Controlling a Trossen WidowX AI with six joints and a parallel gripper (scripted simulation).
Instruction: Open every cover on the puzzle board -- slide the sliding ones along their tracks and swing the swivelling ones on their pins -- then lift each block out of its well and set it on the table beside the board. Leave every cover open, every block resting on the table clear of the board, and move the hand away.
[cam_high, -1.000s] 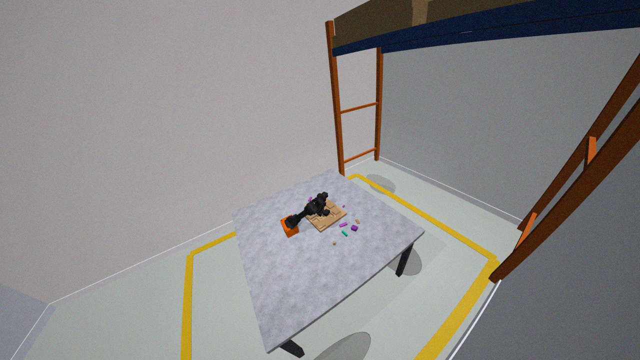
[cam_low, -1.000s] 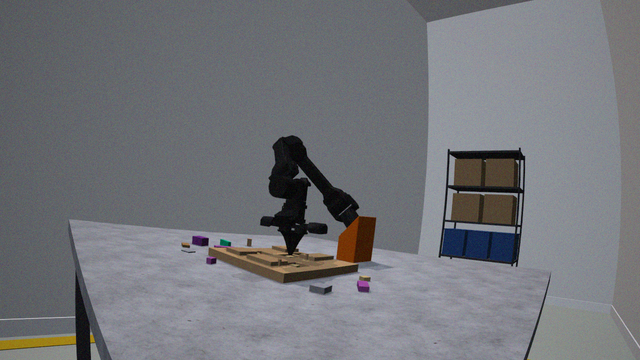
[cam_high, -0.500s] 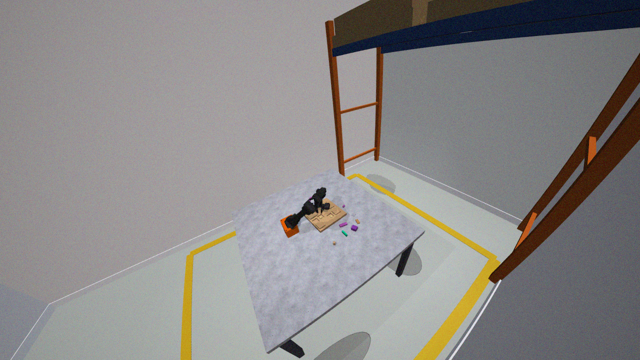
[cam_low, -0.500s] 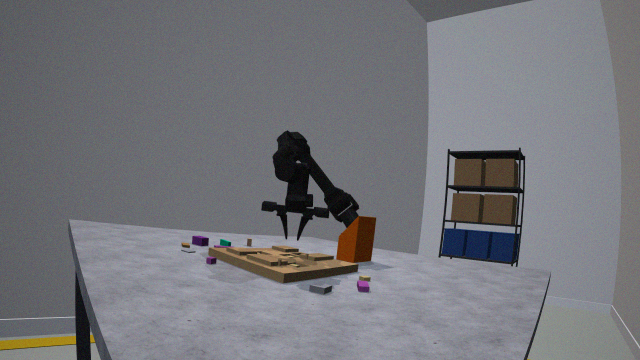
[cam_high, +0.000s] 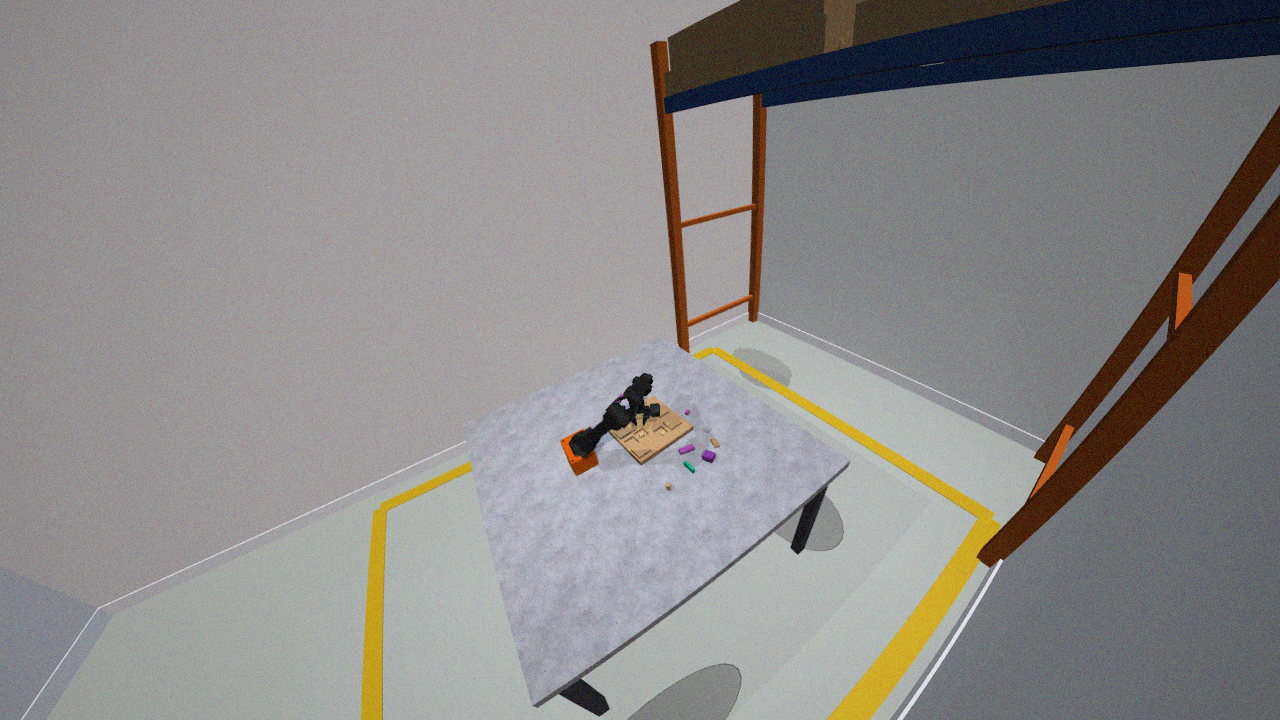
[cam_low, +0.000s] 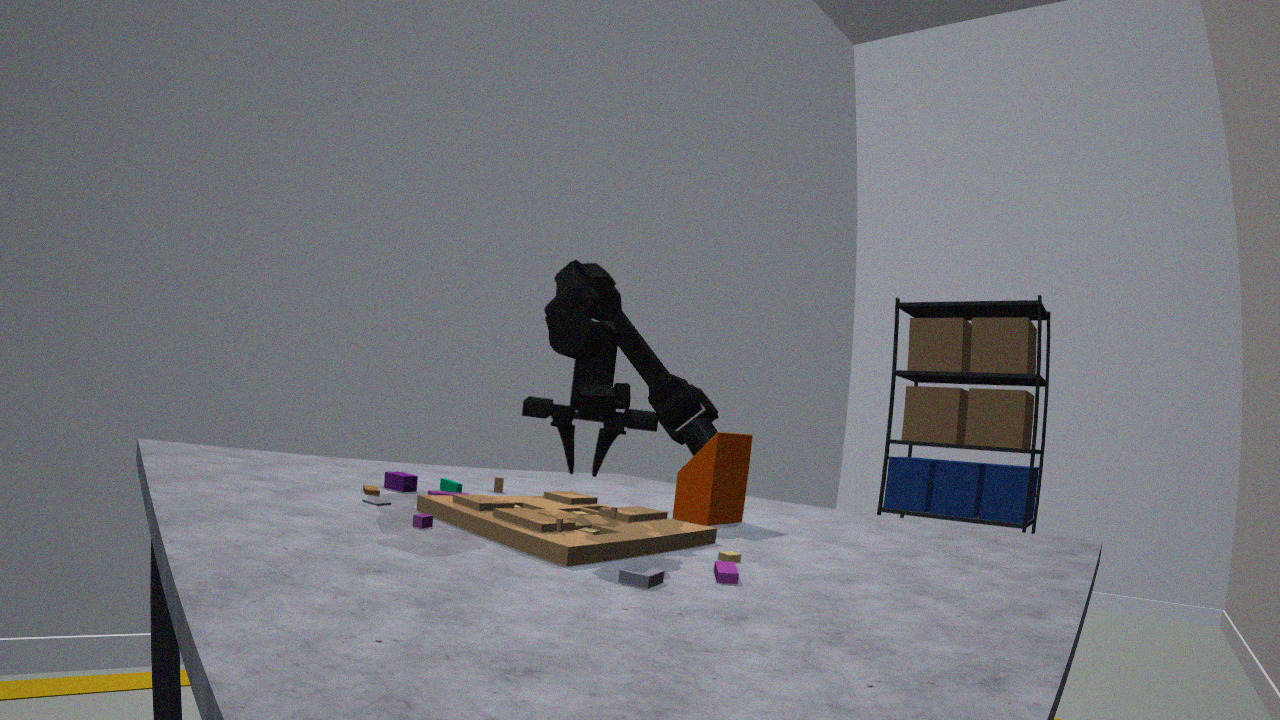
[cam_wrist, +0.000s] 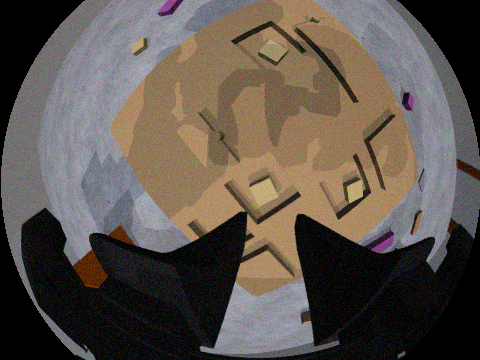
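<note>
My gripper (cam_low: 582, 473) (cam_wrist: 271, 220) is partly open and empty, above the wooden puzzle board (cam_high: 662, 445) (cam_low: 501, 534) (cam_wrist: 155, 145). One pale yellow block (cam_wrist: 263, 191) sits in a well just beyond the fingertips in the wrist view. A second pale block (cam_wrist: 355, 190) sits in a well to its right, and a third pale block (cam_wrist: 273, 51) sits in one at the top; all three are uncovered. Wood-coloured covers stand slightly raised, such as one cover (cam_low: 640, 513) on the right. A pin (cam_wrist: 218, 135) shows left of centre. Another pale block (cam_low: 729, 557) (cam_wrist: 139, 46) lies on the table beside the board.
The orange arm base (cam_high: 581, 456) (cam_low: 716, 483) stands beside the board. Around the board lie a grey piece (cam_low: 640, 577), a magenta piece (cam_low: 725, 572) (cam_wrist: 170, 7), a small purple cube (cam_low: 422, 520) (cam_wrist: 408, 101), a purple block (cam_high: 708, 455) (cam_low: 400, 481) and a green piece (cam_high: 689, 466) (cam_low: 450, 485).
</note>
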